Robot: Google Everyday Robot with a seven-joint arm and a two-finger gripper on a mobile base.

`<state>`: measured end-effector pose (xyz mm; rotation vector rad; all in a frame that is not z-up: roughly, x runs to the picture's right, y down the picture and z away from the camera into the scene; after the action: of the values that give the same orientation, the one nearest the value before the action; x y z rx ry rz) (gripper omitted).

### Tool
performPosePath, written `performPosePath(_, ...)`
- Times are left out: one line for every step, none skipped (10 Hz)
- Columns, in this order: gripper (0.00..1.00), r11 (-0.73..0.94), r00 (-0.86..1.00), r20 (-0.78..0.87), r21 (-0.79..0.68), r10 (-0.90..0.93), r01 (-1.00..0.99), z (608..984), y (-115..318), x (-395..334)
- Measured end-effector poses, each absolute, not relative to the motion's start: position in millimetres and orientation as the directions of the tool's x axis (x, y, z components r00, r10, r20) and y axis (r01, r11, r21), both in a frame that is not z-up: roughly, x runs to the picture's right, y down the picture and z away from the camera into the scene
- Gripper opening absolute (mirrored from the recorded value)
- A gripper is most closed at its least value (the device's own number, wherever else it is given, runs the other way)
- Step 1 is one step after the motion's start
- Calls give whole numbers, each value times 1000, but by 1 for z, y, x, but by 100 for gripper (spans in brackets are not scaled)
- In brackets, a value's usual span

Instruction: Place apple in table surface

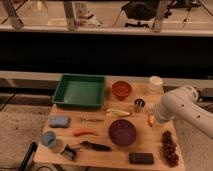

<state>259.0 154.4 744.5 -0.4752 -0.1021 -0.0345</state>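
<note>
Camera view: table surface of light wood; white robot arm entering from the right; green tray at back left; purple bowl near centre. Gripper, beside the bowl's right, fingers clamped shut. Apple, a small orange sliver at the gripper; whether gripped cannot be told.

apple: I see a small orange-yellow bit beside my white arm, mostly hidden.
table surface: light tan wood, rectangular, level.
gripper: closed.
</note>
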Motion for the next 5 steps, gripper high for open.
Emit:
performPosePath(0, 888, 994, 108, -457, -9, 58, 745, 155, 258)
performPosePath(0, 887, 994, 109, -458, -10, 59, 746, 156, 257)
performPosePath(0, 884, 994, 108, -464, -9, 58, 749, 158, 257)
performPosePath(0, 881, 994, 106, -470, -7, 57, 752, 161, 257)
performPosePath(0, 879, 995, 104, -474, -6, 55, 754, 162, 257)
